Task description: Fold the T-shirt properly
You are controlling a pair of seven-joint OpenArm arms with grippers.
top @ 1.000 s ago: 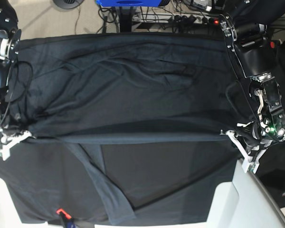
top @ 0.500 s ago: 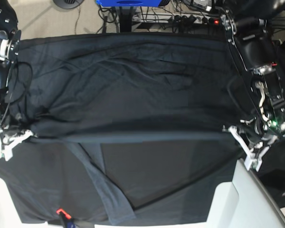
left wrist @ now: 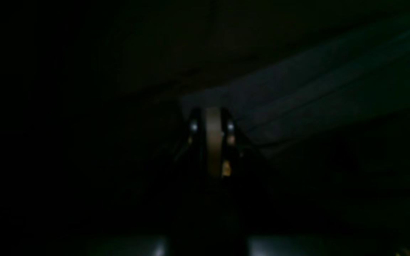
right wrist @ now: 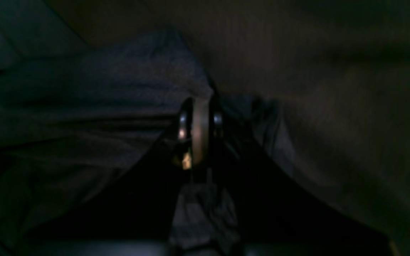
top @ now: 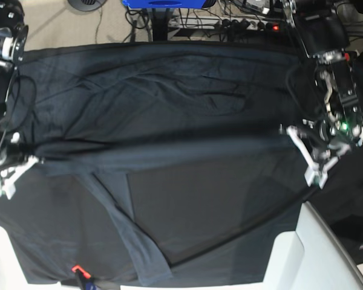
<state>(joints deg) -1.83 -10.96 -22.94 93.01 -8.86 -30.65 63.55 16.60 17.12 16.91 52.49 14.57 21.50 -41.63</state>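
Note:
The T-shirt point(top: 169, 103) is a large slate blue-grey spread covering the table, with a lifted fold edge point(top: 163, 154) stretched taut from side to side. My left gripper point(top: 290, 131), at the right of the base view, is shut on that edge's right end. My right gripper point(top: 32, 161), at the left, is shut on its left end. A sleeve strip point(top: 130, 238) trails toward the front edge. In the left wrist view my left gripper point(left wrist: 213, 111) pinches a fabric corner point(left wrist: 297, 89). The right wrist view shows my right gripper point(right wrist: 200, 101) pinching bunched cloth point(right wrist: 119, 89).
The black tablecloth point(top: 218, 205) lies under the shirt. White table corners show at the front left point(top: 0, 254) and front right point(top: 317, 241). A small red clip point(top: 77, 269) sits at the front edge. Cables and a power strip point(top: 230, 24) lie on the floor behind.
Both grippers have carried the taut fold edge toward the back of the table. More of the surface in front of the fold is uncovered.

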